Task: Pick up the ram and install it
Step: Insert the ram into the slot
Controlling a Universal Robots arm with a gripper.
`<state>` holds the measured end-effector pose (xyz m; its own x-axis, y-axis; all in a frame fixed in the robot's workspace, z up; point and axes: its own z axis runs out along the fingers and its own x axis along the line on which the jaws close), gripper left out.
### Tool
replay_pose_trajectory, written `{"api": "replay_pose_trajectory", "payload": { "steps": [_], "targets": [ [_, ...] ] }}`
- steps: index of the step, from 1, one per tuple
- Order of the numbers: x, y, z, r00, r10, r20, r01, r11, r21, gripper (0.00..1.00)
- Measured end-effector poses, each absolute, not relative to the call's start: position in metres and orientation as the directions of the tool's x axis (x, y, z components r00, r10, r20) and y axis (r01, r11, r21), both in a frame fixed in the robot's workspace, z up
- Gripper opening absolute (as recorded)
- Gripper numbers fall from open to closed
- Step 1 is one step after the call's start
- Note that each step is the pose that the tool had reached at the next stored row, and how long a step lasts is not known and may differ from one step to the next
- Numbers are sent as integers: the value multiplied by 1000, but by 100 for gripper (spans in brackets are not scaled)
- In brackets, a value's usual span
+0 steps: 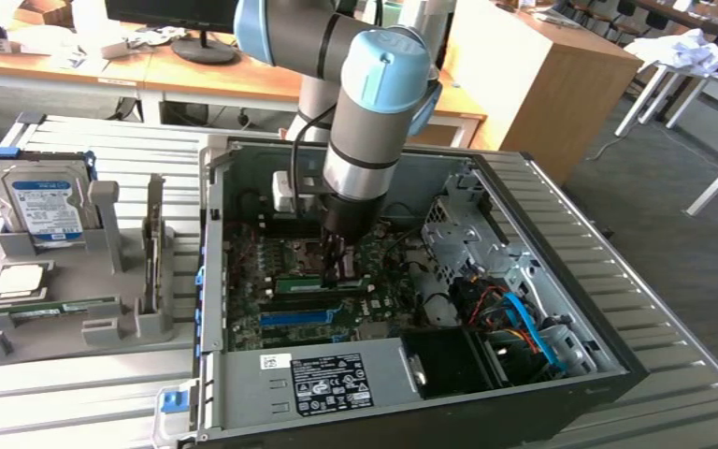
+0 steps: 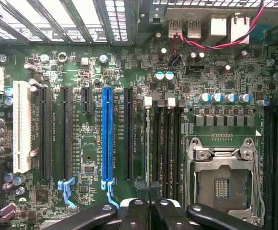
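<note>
Computer case (image 1: 609, 365) on table (image 1: 109, 393); hard drive (image 1: 41, 201) at exterior view's left.

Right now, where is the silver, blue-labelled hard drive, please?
The silver hard drive stands upright in the grey holder, exterior view's left of the computer case.

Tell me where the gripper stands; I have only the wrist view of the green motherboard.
Observer: The gripper is down inside the open black metal computer case, near the middle of the motherboard.
Operator: Report what sits outside the case.
Observer: A grey plastic holder lies at the exterior view's left.
Operator: Name what it carries.
Observer: A silver hard drive with a blue-white label stands upright in it.
</note>
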<state>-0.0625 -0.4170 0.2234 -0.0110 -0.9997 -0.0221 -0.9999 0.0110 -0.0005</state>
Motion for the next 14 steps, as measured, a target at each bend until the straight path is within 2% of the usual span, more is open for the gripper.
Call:
{"api": "replay_pose_trajectory", "payload": {
  "steps": [4, 5, 14],
  "targets": [
    [-62, -417, 223, -11, -1000, -22, -1000, 11, -1, 13],
    [-62, -417, 223, -11, -1000, -22, -1000, 11, -1, 20],
    [-63, -417, 228, -11, -1000, -22, -1000, 11, -1, 20]
  ]
}}
